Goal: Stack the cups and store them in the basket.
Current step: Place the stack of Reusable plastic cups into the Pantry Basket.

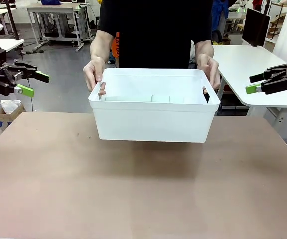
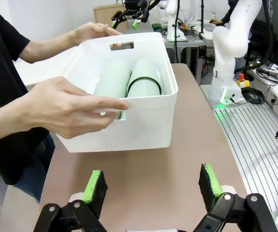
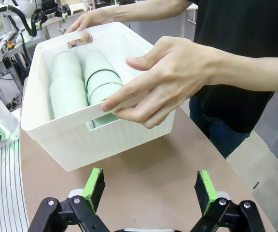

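Since the cups (image 3: 83, 84) already lie stacked in the basket (image 1: 148, 122), this looks pretty much done.
Frame edges: left gripper (image 1: 31, 83) and right gripper (image 1: 255, 83) both spread wide, holding nothing; mid-frame, person's hands (image 1: 94, 73) lift the basket.

left gripper (image 1: 31, 83): raised at left edge, jaws spread, holding nothing | right gripper (image 1: 253, 83): raised at right edge, jaws spread, holding nothing | both point inward toward the middle
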Available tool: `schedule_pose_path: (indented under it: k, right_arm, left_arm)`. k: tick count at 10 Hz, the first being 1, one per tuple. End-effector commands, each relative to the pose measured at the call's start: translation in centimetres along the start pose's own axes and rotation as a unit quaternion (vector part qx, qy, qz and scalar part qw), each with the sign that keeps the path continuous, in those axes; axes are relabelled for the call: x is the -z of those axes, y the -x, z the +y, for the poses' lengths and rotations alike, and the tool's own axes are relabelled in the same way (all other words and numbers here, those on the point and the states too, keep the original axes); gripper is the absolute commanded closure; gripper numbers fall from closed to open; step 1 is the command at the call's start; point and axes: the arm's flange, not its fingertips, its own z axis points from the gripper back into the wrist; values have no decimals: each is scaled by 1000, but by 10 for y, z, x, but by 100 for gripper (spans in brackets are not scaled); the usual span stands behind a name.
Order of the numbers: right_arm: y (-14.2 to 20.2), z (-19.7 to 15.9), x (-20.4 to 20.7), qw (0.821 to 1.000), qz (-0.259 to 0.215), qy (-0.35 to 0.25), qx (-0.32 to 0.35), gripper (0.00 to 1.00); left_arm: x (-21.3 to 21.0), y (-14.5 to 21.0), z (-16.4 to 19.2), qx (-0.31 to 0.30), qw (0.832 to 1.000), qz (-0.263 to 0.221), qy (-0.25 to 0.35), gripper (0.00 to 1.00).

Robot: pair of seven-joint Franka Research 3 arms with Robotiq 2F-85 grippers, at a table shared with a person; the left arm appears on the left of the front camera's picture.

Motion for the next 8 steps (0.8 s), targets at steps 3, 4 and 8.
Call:
schedule_pose_path:
  k: [3, 4, 8]
  right_arm:
    - [-4, 0, 1, 1000, -13, 0, 11, 0]
    - [-4, 0, 1, 1000, -13, 0, 11, 0]
    - [-4, 0, 1, 1000, -13, 0, 11, 0]
  left_arm:
    - [0, -4, -2, -7, 1000, 6, -3, 0]
    - [0, -4, -2, -7, 1000, 6, -3, 0]
    - [0, -4, -2, -7, 1000, 6, -3, 0]
